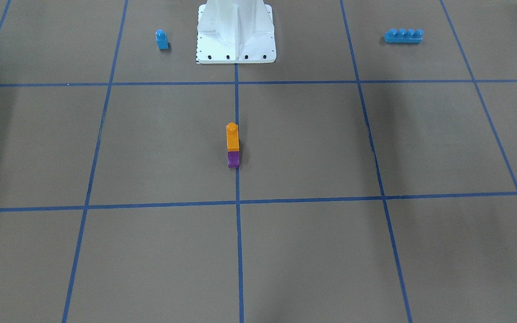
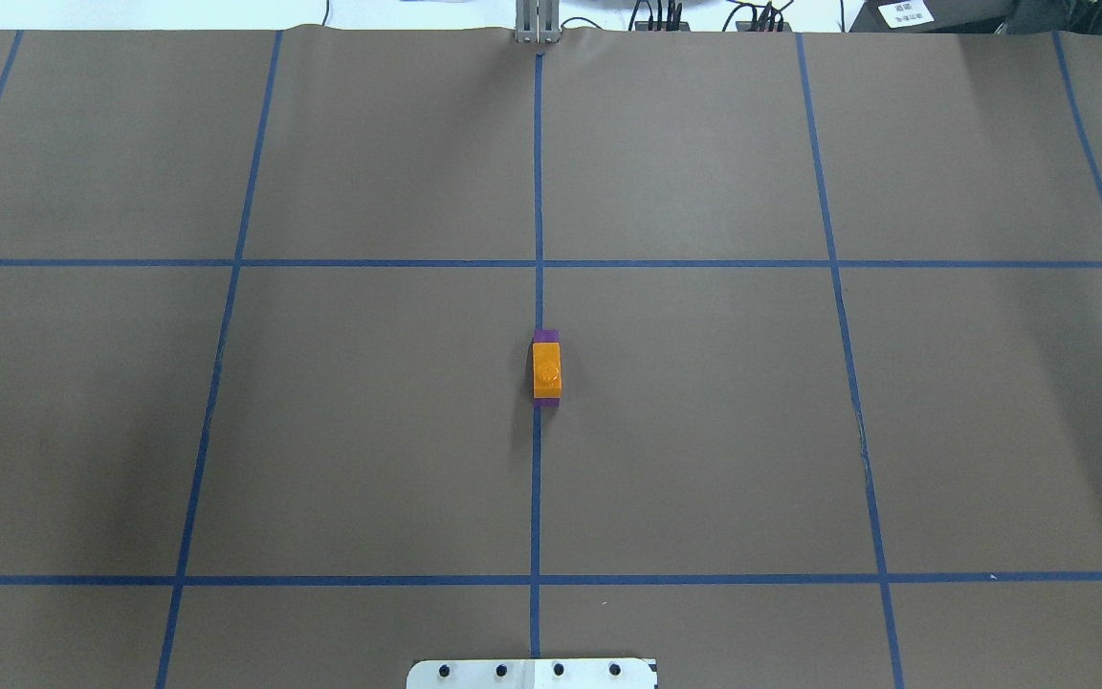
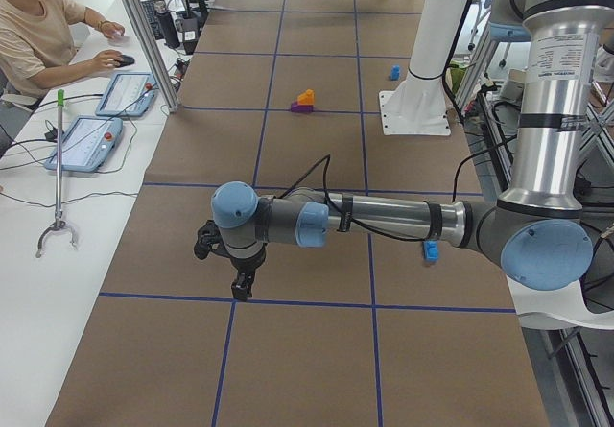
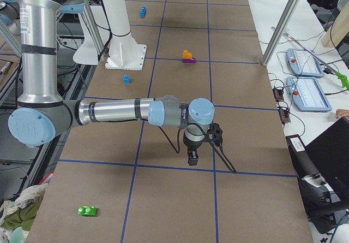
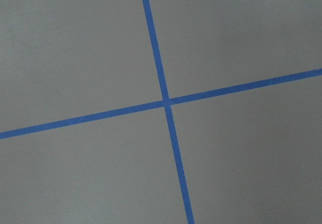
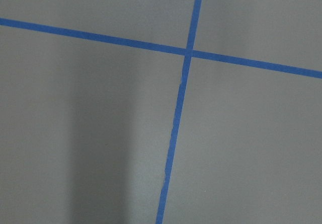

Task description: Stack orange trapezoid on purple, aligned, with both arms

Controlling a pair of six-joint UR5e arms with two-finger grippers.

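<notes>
The orange trapezoid (image 1: 232,137) sits on top of the purple block (image 1: 234,159) at the table's middle, on the centre tape line. From overhead the orange trapezoid (image 2: 546,370) covers most of the purple block (image 2: 545,336). My left gripper (image 3: 240,283) shows only in the exterior left view, well above the table and far from the stack. My right gripper (image 4: 192,158) shows only in the exterior right view, also far from the stack. I cannot tell whether either is open or shut. Both wrist views show only bare table and blue tape.
A blue single-stud block (image 1: 162,39) and a blue four-stud brick (image 1: 403,36) lie on either side of the white robot base (image 1: 236,45). A green block (image 4: 86,211) lies near the table's right end. An operator (image 3: 38,24) sits beside the table.
</notes>
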